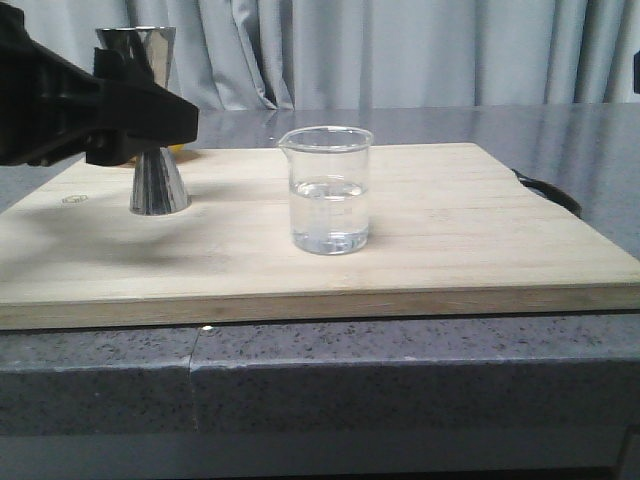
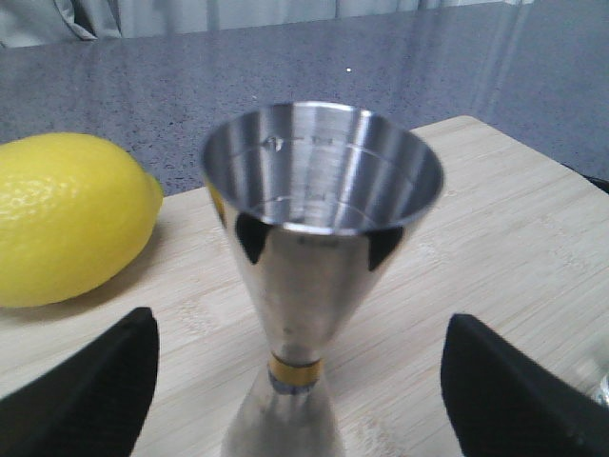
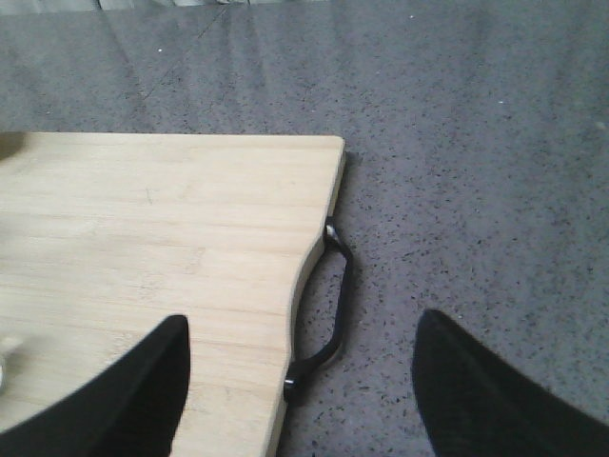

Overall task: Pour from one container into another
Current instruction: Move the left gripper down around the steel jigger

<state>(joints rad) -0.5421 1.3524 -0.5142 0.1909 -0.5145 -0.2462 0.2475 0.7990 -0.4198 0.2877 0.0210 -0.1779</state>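
The left gripper [image 2: 300,381] is open, with one black finger [image 2: 86,390] on each side of the shiny jigger [image 2: 319,238], not touching it. The right gripper [image 3: 300,390] is open too, over the edge of the wooden board [image 1: 480,230] by its black handle [image 3: 328,314]. The glass beaker [image 1: 327,190] stands near the board's middle, with clear liquid inside. A yellow lemon [image 2: 67,219] lies just beside the jigger. The board rests on a gray speckled counter [image 1: 300,370]. Gray curtains [image 1: 400,50] hang behind.

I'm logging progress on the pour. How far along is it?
Nothing is poured yet: the beaker stands untouched on the board, liquid inside, and the jigger looks empty. In hand: the left gripper, open, straddles the jigger. Left: grasping, lifting and pouring.
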